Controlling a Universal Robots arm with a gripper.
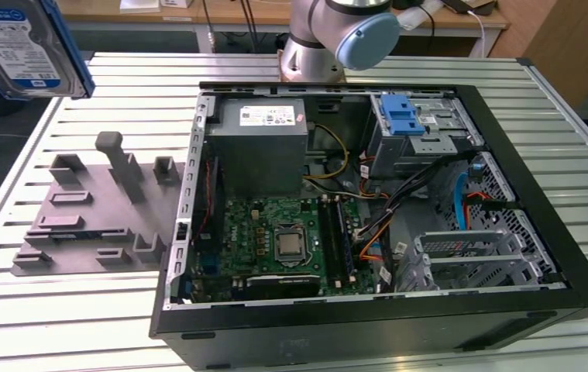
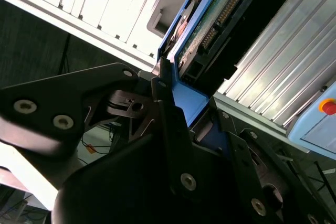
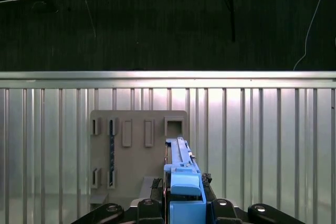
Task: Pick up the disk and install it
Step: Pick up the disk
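Note:
The disk (image 1: 20, 46), silver with a white-and-blue label and a blue frame, hangs high above the table at the exterior view's upper left, tilted and well off the grey holder plate (image 1: 98, 209). In the first wrist view the disk (image 3: 181, 174) is edge-on, above the holder plate (image 3: 131, 150), and my gripper (image 3: 181, 184) is shut on its blue frame, one finger on each side. The second wrist view shows the disk's (image 2: 210, 30) circuit-board side and connector, with the gripper (image 2: 184, 98) clamped on the blue frame's end.
An open computer case (image 1: 376, 329) lies on the slatted metal table (image 1: 67, 310). Inside it are a grey drive cage with a blue latch (image 1: 413, 120), a power supply box (image 1: 263, 147), a motherboard (image 1: 278, 240) and cables. The arm's base (image 1: 324, 39) stands behind the case.

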